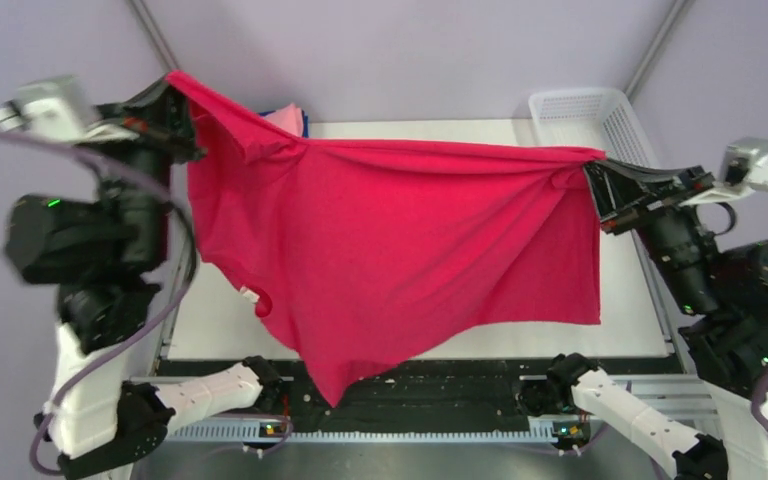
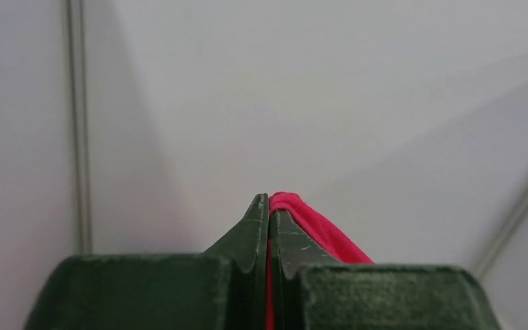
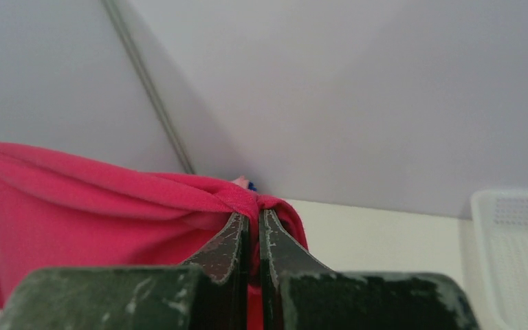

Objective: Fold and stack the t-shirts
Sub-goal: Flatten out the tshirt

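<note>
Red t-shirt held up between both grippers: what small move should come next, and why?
Probably lower both arms together, laying the red t-shirt flat on the table. The left gripper and right gripper are each shut on its upper edge, and the cloth hangs stretched between them with an uneven lower edge.

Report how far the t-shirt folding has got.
Done: pink and blue cloth peeks out at the back left of the table, mostly hidden, apparently a stack already made. In hand: the red t-shirt hangs spread above the table, one edge pinched in the left claw, the other in the right claw, both shut. Left: this shirt is unfolded and not yet stacked.
</note>
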Tool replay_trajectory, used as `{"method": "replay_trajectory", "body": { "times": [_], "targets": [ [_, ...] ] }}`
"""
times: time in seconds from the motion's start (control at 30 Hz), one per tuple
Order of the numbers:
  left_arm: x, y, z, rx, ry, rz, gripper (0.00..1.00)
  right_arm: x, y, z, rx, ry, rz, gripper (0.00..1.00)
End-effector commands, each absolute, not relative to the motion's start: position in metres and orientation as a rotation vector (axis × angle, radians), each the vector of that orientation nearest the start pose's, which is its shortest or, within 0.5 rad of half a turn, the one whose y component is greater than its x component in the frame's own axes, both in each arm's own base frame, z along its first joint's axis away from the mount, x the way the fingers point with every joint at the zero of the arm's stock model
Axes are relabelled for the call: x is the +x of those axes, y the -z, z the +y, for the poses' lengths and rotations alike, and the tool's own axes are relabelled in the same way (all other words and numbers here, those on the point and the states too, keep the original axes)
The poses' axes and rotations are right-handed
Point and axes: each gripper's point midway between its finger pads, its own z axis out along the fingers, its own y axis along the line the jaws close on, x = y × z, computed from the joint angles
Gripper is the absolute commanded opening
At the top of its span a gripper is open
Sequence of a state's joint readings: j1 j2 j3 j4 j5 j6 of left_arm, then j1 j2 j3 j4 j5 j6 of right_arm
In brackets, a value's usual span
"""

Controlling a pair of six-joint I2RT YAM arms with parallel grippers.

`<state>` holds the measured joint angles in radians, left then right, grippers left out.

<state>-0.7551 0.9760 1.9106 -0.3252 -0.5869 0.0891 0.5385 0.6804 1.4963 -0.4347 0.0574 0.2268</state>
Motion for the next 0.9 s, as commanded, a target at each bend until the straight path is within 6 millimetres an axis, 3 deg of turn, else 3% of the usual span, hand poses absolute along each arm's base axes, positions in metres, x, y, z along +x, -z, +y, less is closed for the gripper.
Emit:
{"method": "replay_trajectory", "body": {
  "times": [0.0, 0.07, 0.13, 0.23, 0.33, 0.37, 0.43, 0.47, 0.5, 0.57, 0.6, 0.63, 0.73, 0.87],
  "targets": [
    [0.289, -0.606, -0.059, -0.279, -0.021, 1.19, 0.0, 0.214, -0.503, 0.065, 0.088, -0.397, 1.346, 0.0],
    [0.345, -0.569, -0.071, -0.279, 0.002, 1.305, 0.0, 0.243, -0.465, 0.049, 0.209, -0.238, 1.433, 0.0],
    [0.406, -0.514, -0.059, -0.36, -0.062, 1.427, 0.0, 0.272, -0.418, 0.042, 0.293, -0.076, 1.542, 0.0],
    [0.479, -0.427, -0.076, -0.318, -0.18, 1.591, 0.0, 0.311, -0.341, 0.039, 0.355, 0.093, 1.699, 0.0],
    [0.543, -0.332, -0.1, -0.259, -0.19, 1.75, 0.04, 0.361, -0.255, 0.045, 0.361, -0.016, 1.877, 0.01],
    [0.566, -0.287, -0.106, -0.254, -0.225, 1.816, 0.04, 0.377, -0.23, 0.047, 0.365, -0.074, 1.916, 0.02],
    [0.597, -0.236, -0.114, -0.25, -0.243, 1.91, 0.05, 0.416, -0.197, 0.05, 0.355, -0.143, 1.93, 0.1],
    [0.614, -0.228, -0.116, -0.259, -0.233, 1.92, 0.15, 0.436, -0.186, 0.05, 0.345, -0.16, 1.939, 0.15],
    [0.624, -0.199, -0.115, -0.255, -0.255, 1.967, 0.29, 0.456, -0.173, 0.052, 0.338, -0.175, 1.965, 0.28],
    [0.643, -0.194, -0.116, -0.289, -0.242, 1.958, 0.66, 0.492, -0.154, 0.05, 0.336, -0.186, 2.023, 0.52],
    [0.648, -0.19, -0.117, -0.292, -0.231, 1.957, 0.9, 0.506, -0.147, 0.048, 0.344, -0.176, 2.062, 0.6],
    [0.65, -0.19, -0.118, -0.291, -0.217, 1.95, 0.97, 0.517, -0.143, 0.048, 0.333, -0.166, 2.097, 0.68],
    [0.645, -0.195, -0.125, -0.266, -0.152, 1.945, 0.99, 0.526, -0.135, 0.055, 0.277, -0.178, 2.149, 0.82],
    [0.624, -0.212, -0.126, -0.285, -0.091, 1.951, 0.99, 0.51, -0.149, 0.056, 0.28, -0.205, 2.118, 0.96]
  ]
}}
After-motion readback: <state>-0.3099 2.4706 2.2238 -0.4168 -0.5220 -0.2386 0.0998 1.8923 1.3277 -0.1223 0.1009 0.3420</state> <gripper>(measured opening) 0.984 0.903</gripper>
